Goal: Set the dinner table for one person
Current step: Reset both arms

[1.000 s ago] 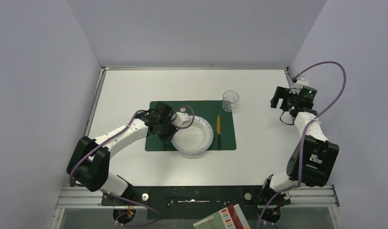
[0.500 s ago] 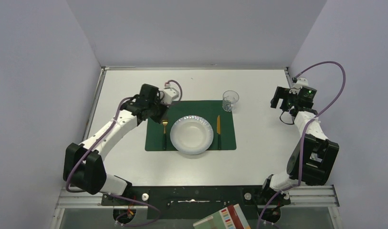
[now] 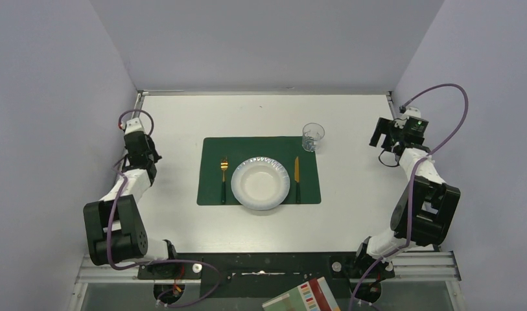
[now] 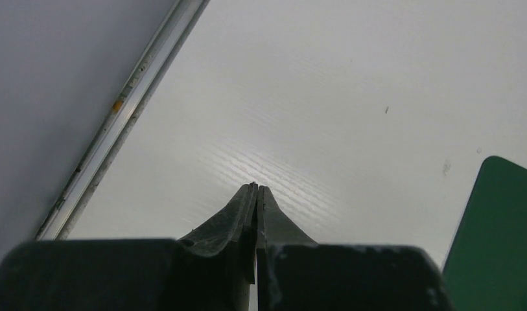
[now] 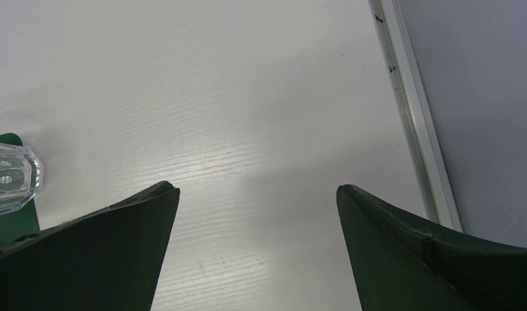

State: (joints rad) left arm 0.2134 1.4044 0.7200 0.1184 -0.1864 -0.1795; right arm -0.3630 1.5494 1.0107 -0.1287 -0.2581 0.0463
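**Grippers parked at opposite table edges**

The left gripper [image 4: 256, 188] is closed tight, fingertips touching, near the left rim. The right gripper [image 5: 257, 189] is spread wide near the right rim. Between them, the dinner table [image 3: 260, 116] holds a placemat [image 3: 212, 188] with a fork [image 3: 223, 178], plate [image 3: 260, 184] and knife [image 3: 297, 176], and a glass [image 3: 313, 137] at its far right corner.

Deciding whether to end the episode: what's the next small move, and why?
Likely none beyond parking: fork, plate and knife lie on the green mat, glass at its far right corner; left claw shut, right claw open, both empty.
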